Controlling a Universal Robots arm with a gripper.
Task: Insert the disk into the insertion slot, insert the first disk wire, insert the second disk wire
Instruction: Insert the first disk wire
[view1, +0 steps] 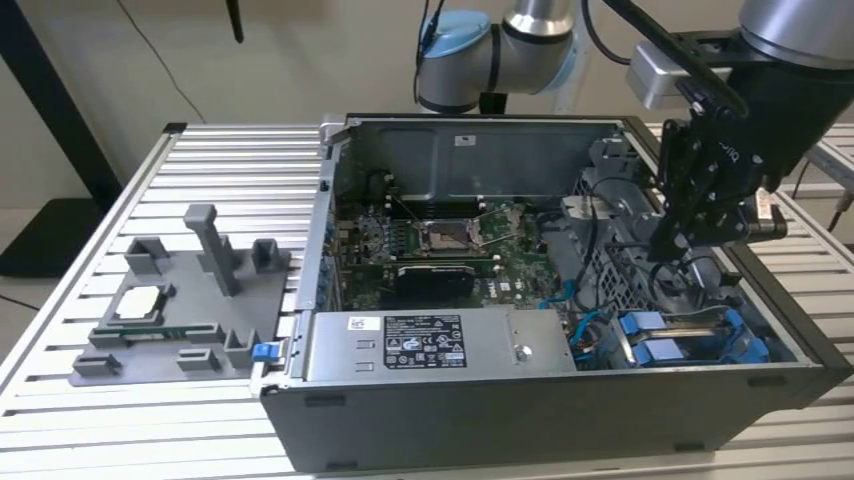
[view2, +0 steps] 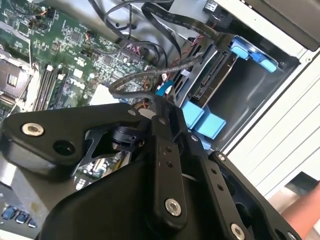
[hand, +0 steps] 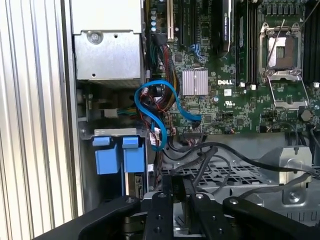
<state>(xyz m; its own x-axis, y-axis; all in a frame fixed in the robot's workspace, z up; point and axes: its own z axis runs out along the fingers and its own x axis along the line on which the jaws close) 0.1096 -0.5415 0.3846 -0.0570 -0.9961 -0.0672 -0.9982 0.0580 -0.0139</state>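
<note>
Our black claw (view1: 683, 248) hangs over the grey metal drive cage (hand: 110, 132), where two blue plastic carrier frames (hand: 107, 159) sit slotted; its grip we cannot tell.

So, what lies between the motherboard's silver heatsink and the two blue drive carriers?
In the first wrist view, a looped blue cable lies between the heatsink and the carriers.

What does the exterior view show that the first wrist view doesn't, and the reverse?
The exterior view adds the arm above the open computer case, and a grey parts fixture on the slatted table at the exterior view's left. The first wrist view brings out the looped blue cable beside a small silver heatsink. Both share the processor socket, the power-supply box and the two blue drive carriers.
</note>
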